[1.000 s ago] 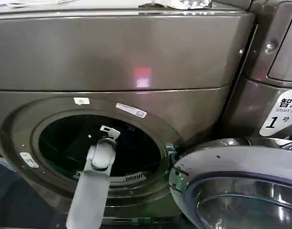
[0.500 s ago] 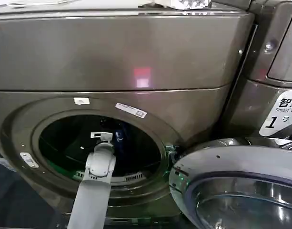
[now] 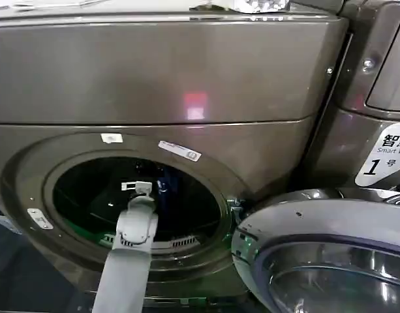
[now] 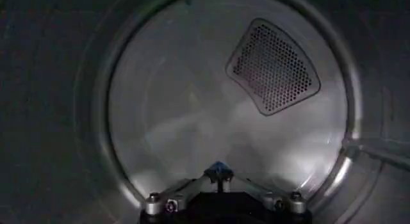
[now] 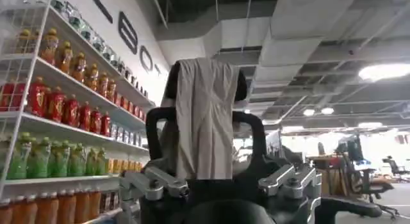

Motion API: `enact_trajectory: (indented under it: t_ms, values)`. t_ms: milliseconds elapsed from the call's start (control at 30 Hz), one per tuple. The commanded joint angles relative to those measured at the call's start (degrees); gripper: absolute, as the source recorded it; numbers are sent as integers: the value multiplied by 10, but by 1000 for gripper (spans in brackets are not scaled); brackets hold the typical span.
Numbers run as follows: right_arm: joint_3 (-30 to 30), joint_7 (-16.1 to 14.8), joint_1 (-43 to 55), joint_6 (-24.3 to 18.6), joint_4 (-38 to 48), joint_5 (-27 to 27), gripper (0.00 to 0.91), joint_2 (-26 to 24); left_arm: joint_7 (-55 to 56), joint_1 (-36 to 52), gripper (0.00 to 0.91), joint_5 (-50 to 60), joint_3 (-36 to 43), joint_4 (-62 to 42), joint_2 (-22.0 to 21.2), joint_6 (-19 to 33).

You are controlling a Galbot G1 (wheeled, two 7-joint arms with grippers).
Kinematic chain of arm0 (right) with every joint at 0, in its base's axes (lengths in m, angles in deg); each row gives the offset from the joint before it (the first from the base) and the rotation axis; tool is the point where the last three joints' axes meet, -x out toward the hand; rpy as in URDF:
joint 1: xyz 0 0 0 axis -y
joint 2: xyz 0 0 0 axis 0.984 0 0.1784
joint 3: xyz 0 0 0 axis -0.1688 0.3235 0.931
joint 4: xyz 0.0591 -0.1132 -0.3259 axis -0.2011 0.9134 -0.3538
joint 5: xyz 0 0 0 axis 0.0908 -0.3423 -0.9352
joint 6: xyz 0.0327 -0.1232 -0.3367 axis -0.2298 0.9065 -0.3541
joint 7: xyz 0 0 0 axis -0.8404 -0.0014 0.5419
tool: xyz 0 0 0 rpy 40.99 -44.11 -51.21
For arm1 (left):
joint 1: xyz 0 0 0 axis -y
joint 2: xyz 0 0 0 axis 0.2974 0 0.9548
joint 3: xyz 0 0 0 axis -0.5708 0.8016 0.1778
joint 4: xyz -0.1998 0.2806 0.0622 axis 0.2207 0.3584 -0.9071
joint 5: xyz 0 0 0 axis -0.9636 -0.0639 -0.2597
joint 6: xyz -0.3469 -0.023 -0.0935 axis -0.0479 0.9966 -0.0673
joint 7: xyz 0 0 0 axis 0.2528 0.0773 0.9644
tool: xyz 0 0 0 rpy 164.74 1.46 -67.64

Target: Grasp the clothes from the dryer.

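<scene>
The dryer (image 3: 160, 72) stands with its round opening (image 3: 30, 195) uncovered, and its door (image 3: 317, 222) is swung out to the right. My left arm reaches through the opening. Inside the dark drum, the left gripper (image 3: 138, 188) is shut. In the left wrist view its blue-tipped fingers meet (image 4: 218, 173) before the drum's bare back wall (image 4: 179, 104) and a perforated vent (image 4: 272, 68). Nothing shows between them. The clothes are out of view. My right gripper (image 5: 205, 142) is parked and open, facing the room, in line with a beige cloth (image 5: 205, 116) draped over a dark rounded shape.
A second machine (image 3: 376, 98) with a white numbered label stands at the right. The open door fills the lower right in front of it. Shelves of bottled drinks (image 5: 57, 104) line one side of the room in the right wrist view.
The left gripper has shifted left and slightly lower inside the drum over the last second. It has barely moved in the last half second.
</scene>
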State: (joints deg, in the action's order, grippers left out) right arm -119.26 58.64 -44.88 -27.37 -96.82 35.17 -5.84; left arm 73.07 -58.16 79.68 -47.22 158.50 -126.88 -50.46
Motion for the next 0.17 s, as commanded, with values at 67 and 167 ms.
enact_trajectory:
  t_ms: [67, 167]
  values:
    - [0, 3, -1, 2, 1, -3, 907, 1, 1, -2, 0, -4, 0, 3, 0, -1]
    - [-1, 5, -1, 2, 2, -4, 907, 1, -2, -2, 0, -3, 0, 4, 1, -1]
